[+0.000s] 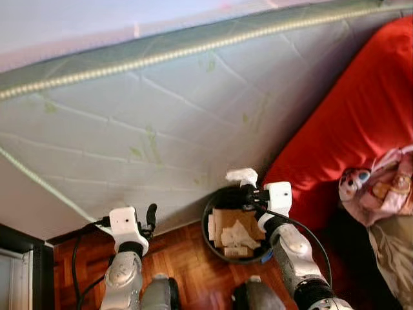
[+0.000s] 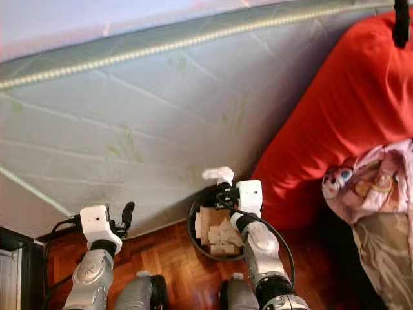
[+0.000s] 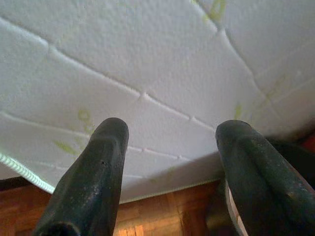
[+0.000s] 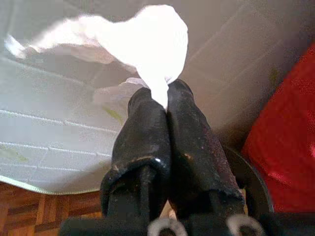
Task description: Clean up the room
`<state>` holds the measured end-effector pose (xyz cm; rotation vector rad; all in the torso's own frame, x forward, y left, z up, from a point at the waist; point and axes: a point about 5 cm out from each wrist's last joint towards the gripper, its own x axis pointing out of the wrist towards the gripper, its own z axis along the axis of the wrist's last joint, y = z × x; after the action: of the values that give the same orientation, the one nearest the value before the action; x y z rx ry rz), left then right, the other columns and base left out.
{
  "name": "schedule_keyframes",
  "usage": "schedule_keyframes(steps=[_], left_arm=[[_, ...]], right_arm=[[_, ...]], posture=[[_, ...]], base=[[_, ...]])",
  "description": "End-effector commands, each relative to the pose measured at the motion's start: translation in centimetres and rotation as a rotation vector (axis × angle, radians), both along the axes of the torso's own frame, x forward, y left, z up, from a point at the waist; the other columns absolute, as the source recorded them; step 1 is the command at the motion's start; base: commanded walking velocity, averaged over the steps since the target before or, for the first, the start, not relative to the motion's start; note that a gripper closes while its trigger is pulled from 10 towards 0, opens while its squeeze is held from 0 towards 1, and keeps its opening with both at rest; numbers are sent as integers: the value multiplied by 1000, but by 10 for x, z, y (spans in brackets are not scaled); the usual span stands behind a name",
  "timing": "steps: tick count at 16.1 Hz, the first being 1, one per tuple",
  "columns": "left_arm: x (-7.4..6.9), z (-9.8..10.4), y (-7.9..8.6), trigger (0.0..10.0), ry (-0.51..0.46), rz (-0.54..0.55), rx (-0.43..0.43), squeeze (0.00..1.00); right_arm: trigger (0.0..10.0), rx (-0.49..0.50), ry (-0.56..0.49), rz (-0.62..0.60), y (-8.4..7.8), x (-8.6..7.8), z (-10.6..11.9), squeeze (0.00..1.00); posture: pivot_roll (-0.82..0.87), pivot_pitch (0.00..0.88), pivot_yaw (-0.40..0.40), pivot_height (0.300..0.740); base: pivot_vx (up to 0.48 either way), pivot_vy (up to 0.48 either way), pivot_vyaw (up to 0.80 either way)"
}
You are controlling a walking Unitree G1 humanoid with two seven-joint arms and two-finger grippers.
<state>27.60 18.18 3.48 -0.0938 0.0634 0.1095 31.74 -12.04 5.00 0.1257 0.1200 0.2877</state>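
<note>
The right gripper pinches a crumpled white tissue, its two black fingers pressed tight together on the lower tip of it. In the left eye view that tissue hangs just above the far rim of a round black bin at lower centre, which holds pieces of cardboard. The bin touches the quilted mattress standing on edge across the upper frame, and a red cushion crowds its right side. The left gripper holds nothing, fingers spread wide near the mattress's lower edge. Wooden parquet floor shows along the bottom. A bundle of printed fabric lies at right.
</note>
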Motion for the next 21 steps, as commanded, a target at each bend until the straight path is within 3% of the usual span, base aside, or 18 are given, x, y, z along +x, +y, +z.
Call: schedule_keyframes(steps=[1,4,21], left_arm=[[-5,-5,3,10000,30,2,19,0],[-5,-4,2,10000,30,-5,22,0],[-6,-1,0,10000,18,-34,31,0]], right_arm=[[10000,-14,42,2,1,-4,-8,0],[10000,-15,36,-1,2,-5,-8,0],[10000,-42,96,-36,-1,-6,-17,0]], posture=[[-71,255,5,661],[-69,258,7,627],[-58,263,19,627]], base=[[0,0,0],[0,0,0],[0,0,0]])
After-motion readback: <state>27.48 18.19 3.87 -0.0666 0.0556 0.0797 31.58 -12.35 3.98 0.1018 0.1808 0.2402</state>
